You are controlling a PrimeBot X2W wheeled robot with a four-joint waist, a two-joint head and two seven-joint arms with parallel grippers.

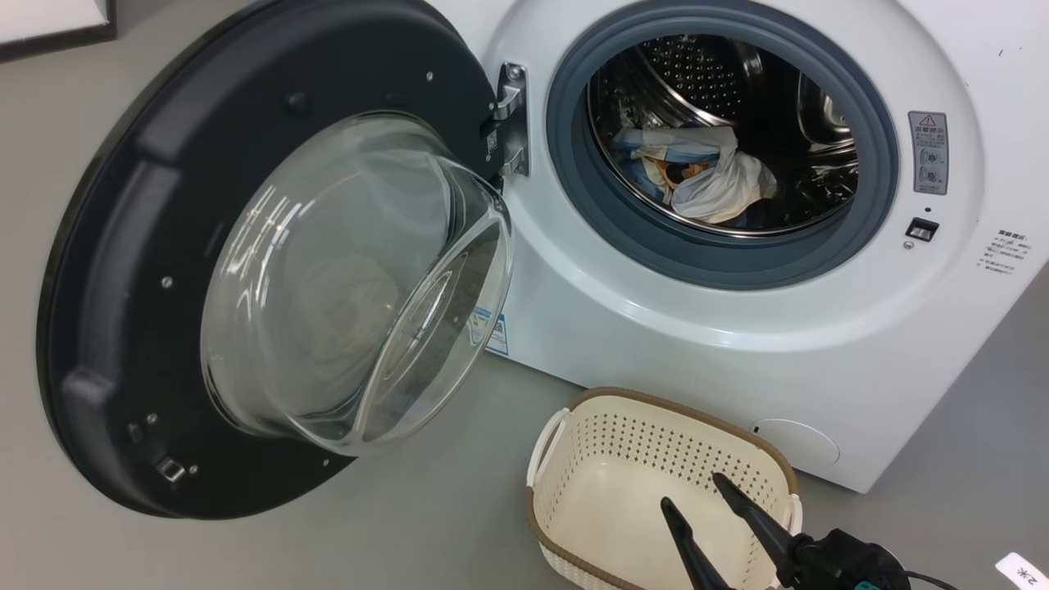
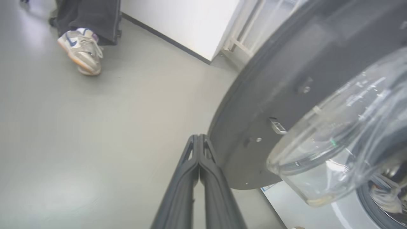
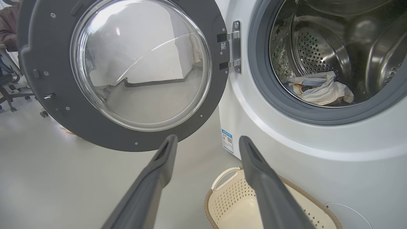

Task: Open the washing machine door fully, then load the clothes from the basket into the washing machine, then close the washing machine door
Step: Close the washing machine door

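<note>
Head view: washing machine (image 1: 697, 328) front carries a grey warning sticker (image 1: 928, 152) with a red triangle. There is small print at far right, too small to read, and a blue sticker (image 1: 492, 328) low by the hinge side. The washing machine door (image 1: 123, 270) is swung wide to the left, hinged on its right edge, with its glass bowl (image 1: 352, 287) bulging toward the camera. The clothes (image 1: 713, 176) lie in the drum, a blue and white bundle. The basket (image 1: 656, 401) sits upright on the floor just before the machine, bare bottom showing. The right gripper (image 1: 691, 489) hangs over the basket, fingers spread, gripping nothing.

Left wrist view: left gripper (image 2: 198, 140) has its fingers pressed together with nothing between them. It is just beside the door's rim; contact unclear. A person's shoe (image 2: 81, 51) at top left has a blue swoosh mark.

Right wrist view: right fingers are wide apart and empty, pointing at the door's lower edge. A QR label (image 3: 224, 46) sits by the metal hinge (image 3: 235, 47), unreadable. The clothes are low in the drum and the basket is below the fingertips.
</note>
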